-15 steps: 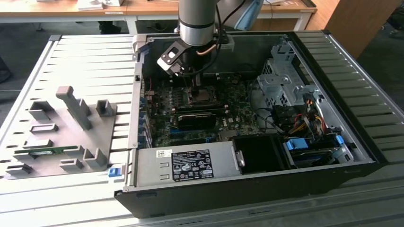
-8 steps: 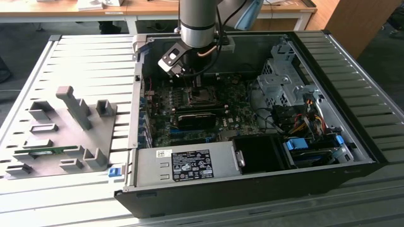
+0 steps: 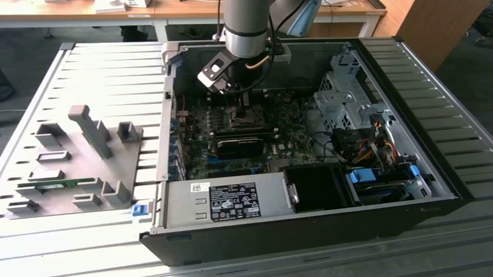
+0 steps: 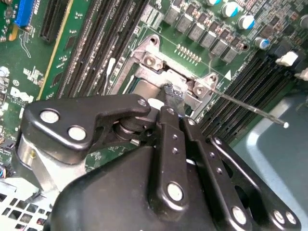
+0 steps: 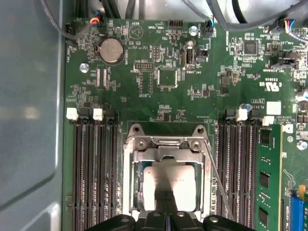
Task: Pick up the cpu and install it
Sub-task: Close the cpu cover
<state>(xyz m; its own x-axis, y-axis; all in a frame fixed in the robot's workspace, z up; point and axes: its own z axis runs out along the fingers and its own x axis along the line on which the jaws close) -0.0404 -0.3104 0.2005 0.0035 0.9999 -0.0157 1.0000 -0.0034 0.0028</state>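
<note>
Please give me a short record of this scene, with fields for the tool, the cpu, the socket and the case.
case: open, on the slatted table
socket: metal frame between memory slots
cpu: flat in the socket, silvery top up
tool: shut, over one edge of the cpu; contact unclear
fixture board: grey, at the exterior view's left of the case

The computer case lies on the surface, with the fixture plate to the exterior view's left of it. Inside, the cpu sits in the socket, between memory slots.
</note>
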